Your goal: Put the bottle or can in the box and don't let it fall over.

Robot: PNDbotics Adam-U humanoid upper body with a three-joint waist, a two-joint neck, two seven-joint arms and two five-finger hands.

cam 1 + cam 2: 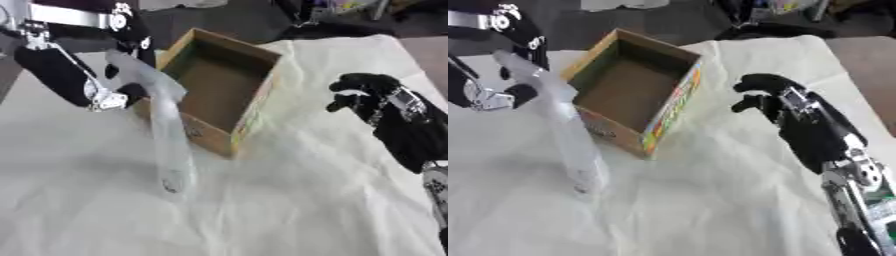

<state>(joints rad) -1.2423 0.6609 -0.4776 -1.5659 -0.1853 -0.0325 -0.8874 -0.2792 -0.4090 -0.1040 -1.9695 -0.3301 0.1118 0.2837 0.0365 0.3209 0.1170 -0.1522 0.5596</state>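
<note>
The left hand (105,75) comes in from the upper left, its fingers and thumb curled around the upper part of a clear bottle (166,135). The bottle is blurred and hangs at a slant, its top in the hand and its lower end pointing toward the near side, above the cloth (289,210). It sits just left of the box (229,80), outside it, and its middle passes in front of the box's near-left wall. Whether the bottle touches that wall cannot be told.

The box is open-topped cardboard with a brown inside and a colourful printed band along its right wall. It stands on the far part of the table, turned so one corner points toward the near side. Nothing shows inside it. Its far corner lies close to the cloth's far edge, where a dark floor begins.

The right hand (767,97) is right of the box and well apart from it, raised over the cloth. Its fingers are curled inward and hold nothing. Its dark forearm runs down toward the lower right corner.

A pale, wrinkled cloth covers the whole table. Between the box and the right hand lies a bare strip of cloth. The near half of the table, below the bottle and box, is open cloth as well.
</note>
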